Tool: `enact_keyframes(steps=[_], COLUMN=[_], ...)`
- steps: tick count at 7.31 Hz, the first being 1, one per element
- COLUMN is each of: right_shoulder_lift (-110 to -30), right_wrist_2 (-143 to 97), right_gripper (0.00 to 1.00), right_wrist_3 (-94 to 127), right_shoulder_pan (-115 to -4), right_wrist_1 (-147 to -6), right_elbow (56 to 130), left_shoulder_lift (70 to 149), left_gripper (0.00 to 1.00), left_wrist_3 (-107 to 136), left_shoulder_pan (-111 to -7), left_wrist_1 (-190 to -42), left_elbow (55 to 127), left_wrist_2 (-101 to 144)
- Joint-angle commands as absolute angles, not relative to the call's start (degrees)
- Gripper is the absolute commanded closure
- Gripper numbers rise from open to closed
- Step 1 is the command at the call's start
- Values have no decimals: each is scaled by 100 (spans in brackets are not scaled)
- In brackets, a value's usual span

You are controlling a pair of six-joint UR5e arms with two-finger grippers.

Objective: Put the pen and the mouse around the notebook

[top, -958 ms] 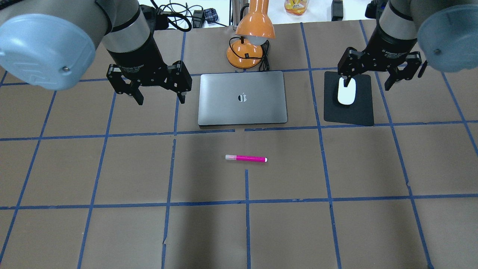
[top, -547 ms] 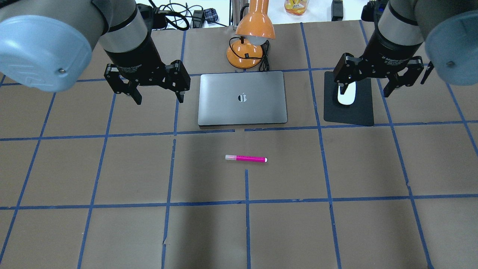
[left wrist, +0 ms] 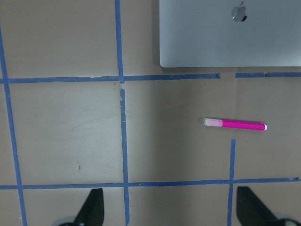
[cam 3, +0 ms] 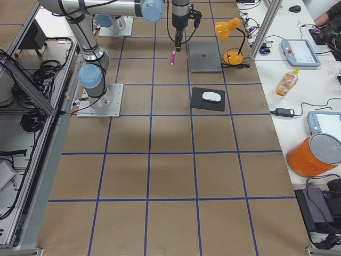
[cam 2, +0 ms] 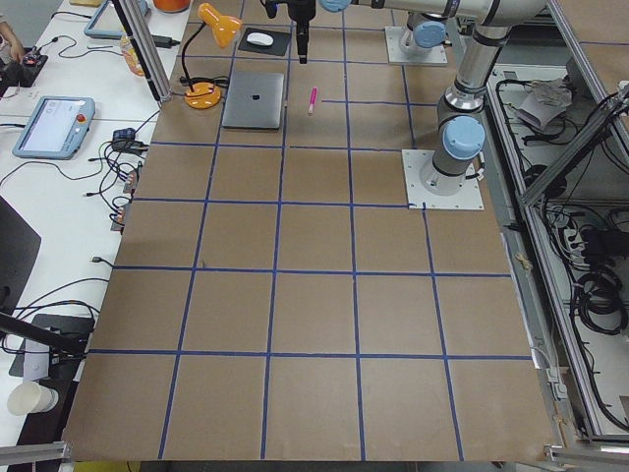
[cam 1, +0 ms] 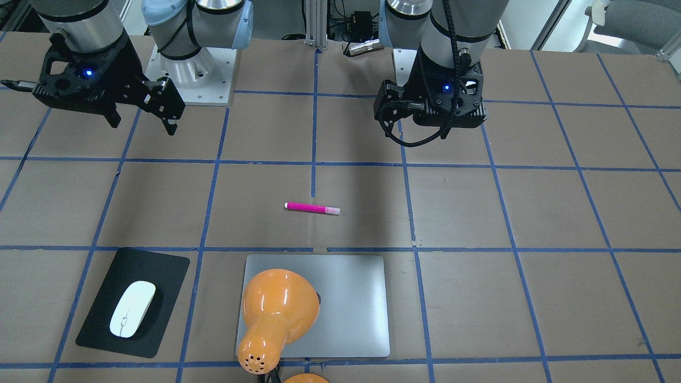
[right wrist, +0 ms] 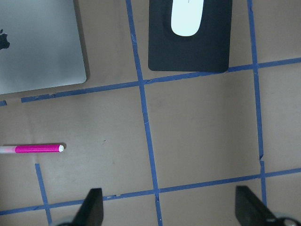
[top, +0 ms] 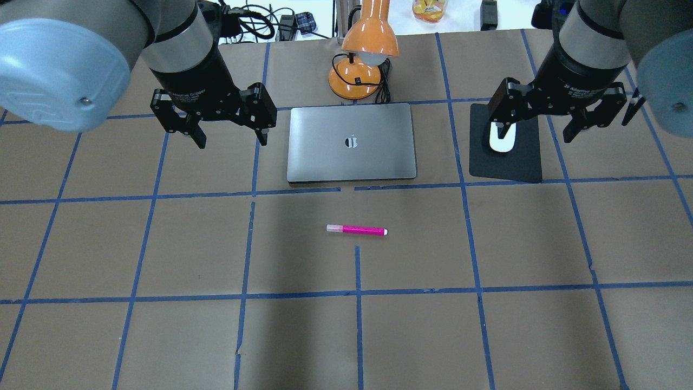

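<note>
The magenta pen (top: pixel 357 230) lies flat on the brown table, in front of the silver notebook (top: pixel 352 142). On a black pad to the notebook's right rests the white mouse (top: pixel 502 145), its far end covered by a finger of my right gripper (top: pixel 536 135). That gripper hangs open well above the pad and holds nothing. My left gripper (top: pixel 231 142) is open and empty too, high over the table just left of the notebook. In the left wrist view the pen (left wrist: pixel 235 124) lies below the notebook (left wrist: pixel 230 33). The right wrist view shows the mouse (right wrist: pixel 187 18) at its top edge.
An orange desk lamp (top: pixel 363 59) stands behind the notebook, its cord coiled at the base. The black pad (top: pixel 520 165) lies under the mouse. Blue tape lines grid the table. Cables and a bottle sit past the far edge.
The right gripper has drifted slightly to the right over the pad and the left gripper has barely moved. Both stay open. The pen, mouse and notebook have not moved.
</note>
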State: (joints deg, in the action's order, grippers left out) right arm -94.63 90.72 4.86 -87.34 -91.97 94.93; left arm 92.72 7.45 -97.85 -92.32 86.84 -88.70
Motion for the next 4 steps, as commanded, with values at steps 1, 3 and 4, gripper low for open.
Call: enact_keyframes(steps=[1, 3, 4], right_shoulder_lift=[-9562, -9571, -9563], right_wrist_2=[9070, 8992, 8826], right_gripper=[0, 0, 0], right_wrist_3=[483, 483, 492], right_shoulder_pan=[-8736, -8736, -8728], right_wrist_1=[-9132, -9123, -9114], right_elbow=[9501, 9501, 9501], left_shoulder_lift=[9272, 9281, 9290], left_gripper=[0, 0, 0], left_wrist_3=[721, 651, 650], left_shoulder_pan=[-9774, -9765, -9747], left_wrist_1=[-9237, -9229, -9229], left_elbow=[8649, 8648, 8648], left_wrist_2=[-8877, -8886, -8868])
